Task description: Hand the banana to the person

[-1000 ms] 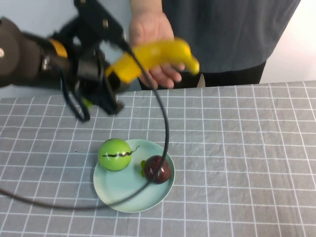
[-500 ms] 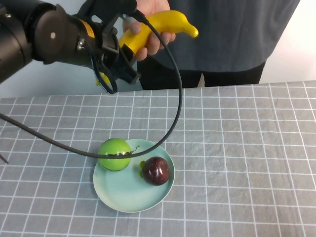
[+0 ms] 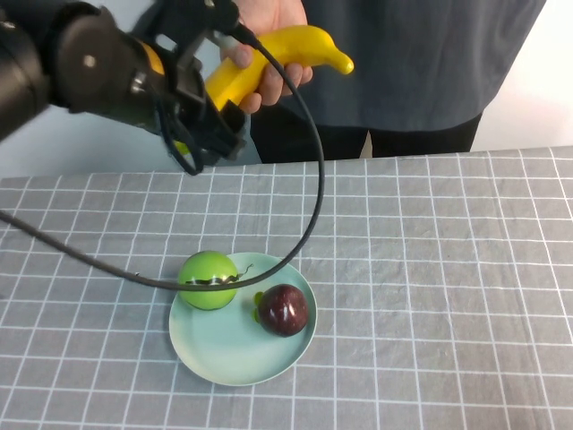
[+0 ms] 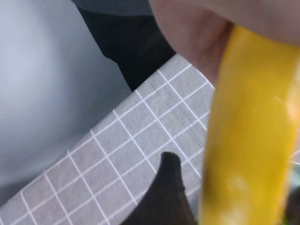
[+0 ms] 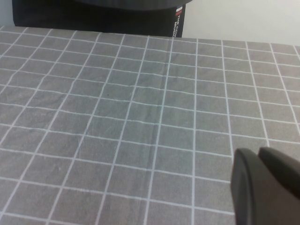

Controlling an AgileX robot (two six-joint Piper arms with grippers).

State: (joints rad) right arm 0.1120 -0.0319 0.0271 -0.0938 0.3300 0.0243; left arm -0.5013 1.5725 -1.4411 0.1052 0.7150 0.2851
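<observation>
Grey cloth with a white grid [image 3: 448, 269] covers the table, slightly creased, with a pale wall behind. At the top centre of the high view stands the person [image 3: 421, 63], in a dark grey T-shirt and black trousers, head out of frame. Their bare hand [image 3: 269, 54] is wrapped around the middle of the long, curved, glossy yellow banana [image 3: 277, 55], which is held in the air above the table's far edge. The black left gripper [image 3: 210, 103], at the upper left, has its fingers spread on either side of the banana's lower end; whether they touch the banana cannot be told. A black cable [image 3: 309, 179] loops down from it. Lower centre-left, a round pale-blue plate [image 3: 233, 358] holds a smooth green apple [image 3: 208, 279] and a dark red round fruit [image 3: 284, 309]. Open cloth spreads across the whole right half. Only a dark finger [image 5: 265, 187] of the right gripper shows, over bare cloth; it is shut on nothing.
</observation>
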